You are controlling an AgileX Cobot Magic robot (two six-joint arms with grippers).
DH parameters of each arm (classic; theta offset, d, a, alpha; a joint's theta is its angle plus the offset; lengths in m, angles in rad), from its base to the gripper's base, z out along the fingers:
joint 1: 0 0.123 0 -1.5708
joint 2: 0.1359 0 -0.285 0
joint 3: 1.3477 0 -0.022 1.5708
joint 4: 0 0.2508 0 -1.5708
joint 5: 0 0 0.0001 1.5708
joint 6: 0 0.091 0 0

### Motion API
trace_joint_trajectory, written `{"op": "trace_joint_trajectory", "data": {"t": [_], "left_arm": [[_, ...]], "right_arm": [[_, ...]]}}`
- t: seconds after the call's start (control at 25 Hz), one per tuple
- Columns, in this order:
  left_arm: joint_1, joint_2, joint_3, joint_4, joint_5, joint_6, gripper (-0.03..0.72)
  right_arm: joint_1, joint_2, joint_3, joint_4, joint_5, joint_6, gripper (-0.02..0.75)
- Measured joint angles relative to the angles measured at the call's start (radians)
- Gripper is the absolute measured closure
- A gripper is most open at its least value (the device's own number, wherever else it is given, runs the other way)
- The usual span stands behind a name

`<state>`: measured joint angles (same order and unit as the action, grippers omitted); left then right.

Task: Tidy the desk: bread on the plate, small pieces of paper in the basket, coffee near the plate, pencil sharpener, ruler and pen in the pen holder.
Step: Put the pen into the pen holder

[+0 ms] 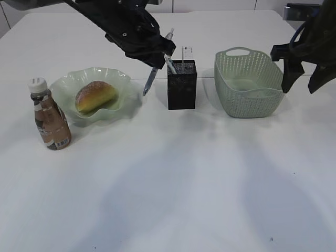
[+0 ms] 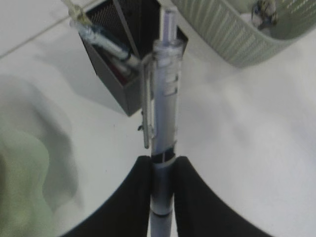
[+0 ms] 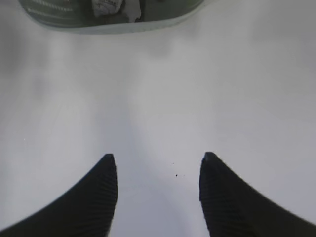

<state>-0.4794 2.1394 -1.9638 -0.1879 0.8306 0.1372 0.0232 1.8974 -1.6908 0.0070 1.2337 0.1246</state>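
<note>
Clear plastic, with a clip along one side: that is the pen (image 2: 163,108), and your left gripper (image 2: 162,170) has it pinched between both jaws near its middle, the barrel sticking out on both sides of them. In the exterior view the pen hangs tilted, its lower tip beside the upper left edge of the pen holder (image 1: 181,86) and not yet over the opening. Ahead of the jaws and slightly to the left in the wrist view, the holder's open mouth shows items already inside, apparently the ruler and another piece; I cannot identify them with certainty.

Step in hand, as I judge it: the pen into the holder, the last stationery item. Your next move calls for bringing the pen upright, centring its lower end above the mouth clear of the contents, lowering, then releasing.

Further out, the bread (image 1: 94,96) lies on the plate (image 1: 113,79), the coffee (image 1: 50,118) stands just beside the plate, and paper shows inside the basket (image 1: 247,100). Your right gripper (image 3: 158,168) hangs beside the basket with jaws spread and nothing between them, only bare desk (image 3: 222,98) beneath.
</note>
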Motion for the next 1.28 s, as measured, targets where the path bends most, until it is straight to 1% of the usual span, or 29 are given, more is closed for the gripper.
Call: {"op": "trace_joint_trajectory", "data": {"t": [0.04, 0.48, 0.8, 0.92, 1.28], "left_arm": [[0.000, 0.000, 0.000, -0.006, -0.033, 0.000, 0.608], [-0.002, 0.006, 0.000, -0.039, -0.376, 0.000, 0.603], [-0.063, 0.052, 0.000, -0.037, -0.612, 0.000, 0.601], [-0.080, 0.078, 0.000, -0.017, -0.693, 0.000, 0.601], [-0.086, 0.153, 0.000, -0.009, -0.868, 0.000, 0.599]], "right_arm": [[0.000, 0.007, 0.000, 0.000, 0.000, 0.000, 0.293], [0.000, 0.038, -0.002, 0.000, -0.002, 0.000, 0.310], [0.000, 0.038, -0.002, 0.000, -0.009, 0.000, 0.311], [-0.002, 0.038, -0.002, 0.000, -0.009, -0.001, 0.311], [-0.002, 0.038, -0.002, 0.002, -0.009, -0.002, 0.311]]}}
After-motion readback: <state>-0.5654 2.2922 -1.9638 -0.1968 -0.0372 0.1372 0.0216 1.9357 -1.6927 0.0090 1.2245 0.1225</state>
